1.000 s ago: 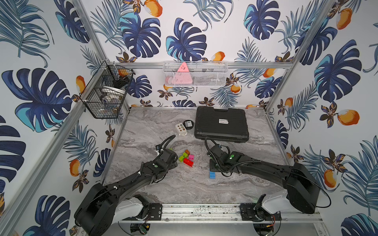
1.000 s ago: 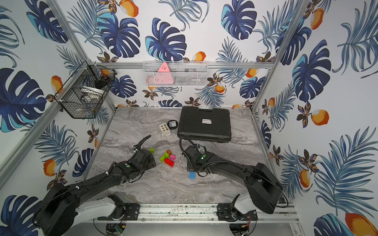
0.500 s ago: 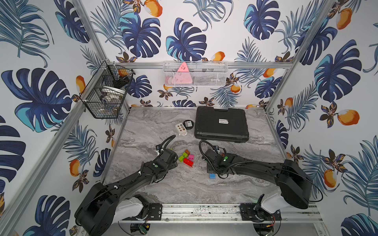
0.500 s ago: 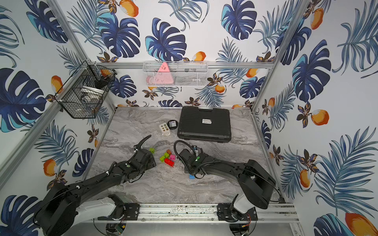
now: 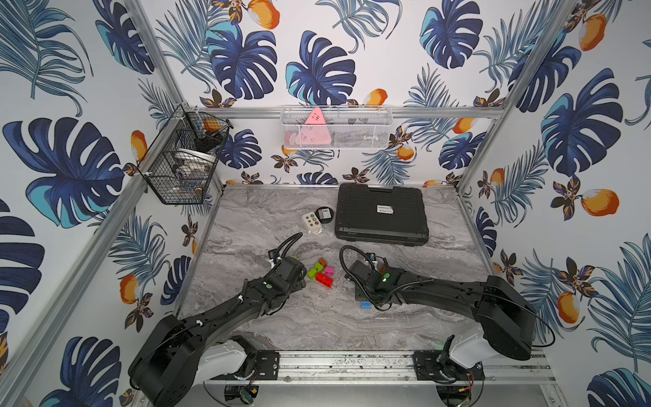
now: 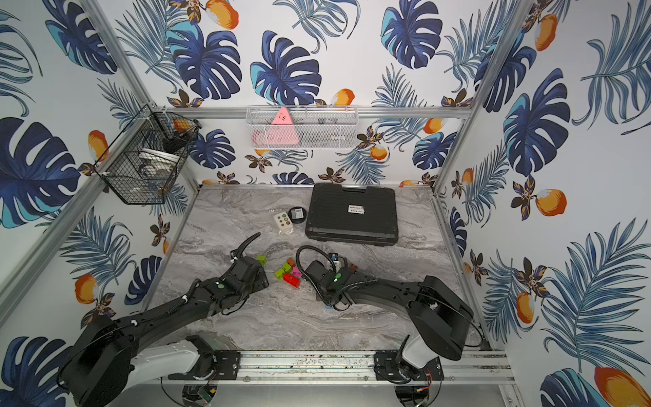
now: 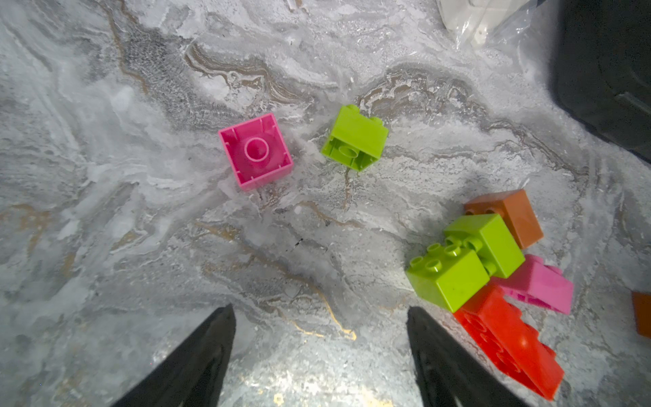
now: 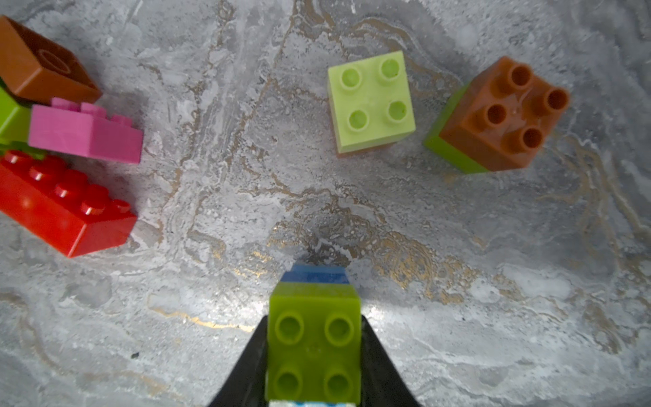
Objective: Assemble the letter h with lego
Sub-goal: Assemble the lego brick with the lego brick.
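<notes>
My right gripper (image 8: 314,352) is shut on a lime green lego brick (image 8: 313,338) that sits on a blue one (image 8: 314,275). In a top view that blue brick (image 5: 365,304) peeks out beneath the right wrist. Left of it lies a heap: a long red brick (image 8: 63,204), a pink one (image 8: 84,135) and an orange one (image 8: 38,67). My left gripper (image 7: 320,313) is open over bare table beside the heap's two lime bricks (image 7: 465,257). An upturned pink brick (image 7: 255,151) and a tipped lime brick (image 7: 354,139) lie beyond it.
A pale green brick (image 8: 370,102) and an orange-on-green stack (image 8: 500,116) stand ahead of the right gripper. At the back lie a black case (image 5: 380,215), a round black tin (image 5: 324,214) and a white dotted card (image 5: 310,220). Wire baskets (image 5: 183,158) hang on the walls.
The right arm's wrist has swung left, closer to the heap of bricks, while the blue brick beneath it has stayed in nearly the same spot. The left arm has not moved.
</notes>
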Tool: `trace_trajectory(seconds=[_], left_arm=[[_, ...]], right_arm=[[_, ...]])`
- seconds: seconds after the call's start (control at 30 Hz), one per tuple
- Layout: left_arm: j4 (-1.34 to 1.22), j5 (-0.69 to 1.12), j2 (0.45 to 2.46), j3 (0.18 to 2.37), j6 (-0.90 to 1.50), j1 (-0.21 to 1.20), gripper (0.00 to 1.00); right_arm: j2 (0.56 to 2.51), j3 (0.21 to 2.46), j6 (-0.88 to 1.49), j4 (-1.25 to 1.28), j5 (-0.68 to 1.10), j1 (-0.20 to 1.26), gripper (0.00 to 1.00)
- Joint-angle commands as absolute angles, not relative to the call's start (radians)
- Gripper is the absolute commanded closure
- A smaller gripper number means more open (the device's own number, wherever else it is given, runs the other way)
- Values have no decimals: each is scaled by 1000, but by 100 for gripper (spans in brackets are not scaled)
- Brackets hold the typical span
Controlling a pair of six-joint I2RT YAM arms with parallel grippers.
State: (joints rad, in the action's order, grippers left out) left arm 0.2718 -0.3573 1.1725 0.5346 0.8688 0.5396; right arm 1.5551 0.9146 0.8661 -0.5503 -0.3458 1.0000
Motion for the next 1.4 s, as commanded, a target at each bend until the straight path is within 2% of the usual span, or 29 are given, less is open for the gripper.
trace_trajectory(seconds=[0.0, 0.43, 0.83, 1.0, 1.1, 1.37], left_arm=[[270, -360, 1169, 538, 873, 538, 18], [270, -362, 1164, 535, 877, 538, 18], [268, -359, 1170, 535, 877, 538, 18], [267, -358, 1170, 532, 877, 538, 18], [268, -358, 1169, 533, 878, 538, 18], [271, -362, 1164, 532, 879, 538, 18]], right_arm=[[1557, 906, 908, -635, -278, 1013, 69], [1557, 843, 934, -605, -289, 1036, 70], [1754, 832, 873, -624, -231, 1046, 77], [1709, 827, 863, -599, -204, 1033, 76], [1679, 885, 825, -651, -235, 1028, 73], [1569, 1009, 754, -759, -238, 1002, 43]])
